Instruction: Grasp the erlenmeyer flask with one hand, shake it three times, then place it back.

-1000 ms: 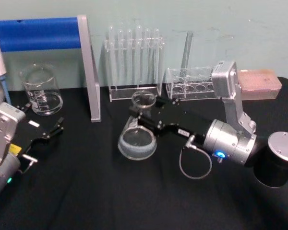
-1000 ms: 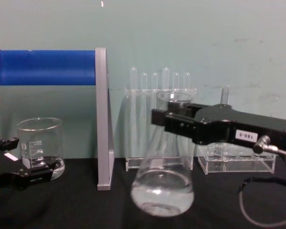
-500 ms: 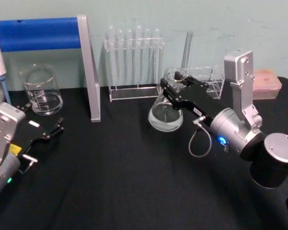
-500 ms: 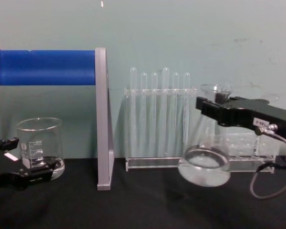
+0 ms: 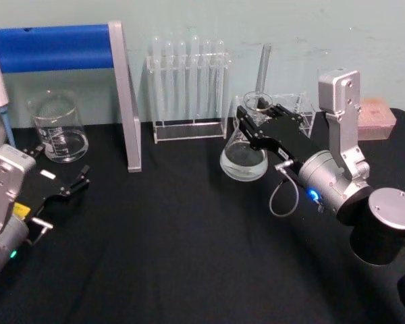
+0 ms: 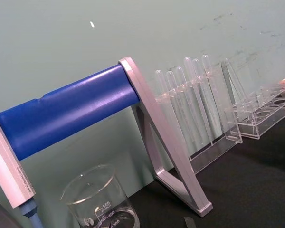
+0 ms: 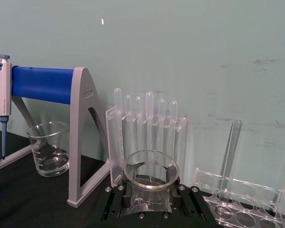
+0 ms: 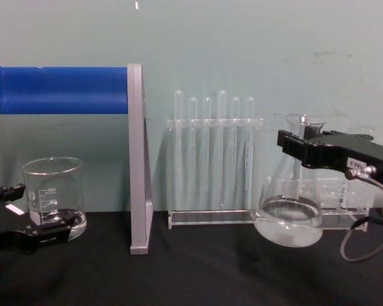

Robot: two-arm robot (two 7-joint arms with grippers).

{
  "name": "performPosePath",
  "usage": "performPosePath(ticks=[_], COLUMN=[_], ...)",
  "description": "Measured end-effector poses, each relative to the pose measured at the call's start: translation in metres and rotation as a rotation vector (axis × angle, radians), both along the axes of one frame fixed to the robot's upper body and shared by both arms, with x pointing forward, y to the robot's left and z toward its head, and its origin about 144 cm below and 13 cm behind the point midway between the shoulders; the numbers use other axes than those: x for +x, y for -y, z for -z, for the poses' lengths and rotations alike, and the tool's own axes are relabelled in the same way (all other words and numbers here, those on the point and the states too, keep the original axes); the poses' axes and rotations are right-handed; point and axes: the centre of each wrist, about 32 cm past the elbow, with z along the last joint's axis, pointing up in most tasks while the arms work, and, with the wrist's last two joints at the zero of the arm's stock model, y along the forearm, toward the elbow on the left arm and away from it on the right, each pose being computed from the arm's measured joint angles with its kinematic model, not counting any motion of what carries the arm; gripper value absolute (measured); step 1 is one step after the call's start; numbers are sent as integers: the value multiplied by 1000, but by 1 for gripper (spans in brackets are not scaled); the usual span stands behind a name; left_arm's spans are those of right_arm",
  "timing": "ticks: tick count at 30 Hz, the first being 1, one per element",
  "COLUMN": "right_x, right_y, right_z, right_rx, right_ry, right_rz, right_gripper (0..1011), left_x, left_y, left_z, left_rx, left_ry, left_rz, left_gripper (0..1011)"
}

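I have the right gripper [image 5: 251, 120] clenched on the erlenmeyer flask [image 5: 244, 160] at its neck, seemingly just off the tabletop [image 5: 155, 256] near its back edge, right of centre; left gripper [image 5: 59, 169] idles, fingers spread, at the left edge.

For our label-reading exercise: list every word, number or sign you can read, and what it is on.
"500", "400", "300": graduations on the beaker.
White label on the right gripper: too blurred to read.
Marks on the erlenmeyer flask: none legible.
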Motion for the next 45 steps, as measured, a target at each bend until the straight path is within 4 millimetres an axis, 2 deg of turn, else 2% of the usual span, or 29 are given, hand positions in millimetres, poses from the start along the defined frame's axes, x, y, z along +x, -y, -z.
performPosePath(ticks=[8, 28, 45], right_x=[0, -3, -4], right_y=[2, 7, 7], right_z=[0, -5, -5], right_rx=[-4, -60, -71], right_ry=[4, 50, 67], right_rz=[-49, -462, -545], right_gripper=[449, 449, 449], left_x=[0, 0, 0], left_y=[0, 0, 0], left_z=[0, 0, 0], left_rx=[0, 0, 0], left_ry=[0, 0, 0], left_rz=[0, 0, 0], left_gripper=[1001, 1001, 1001])
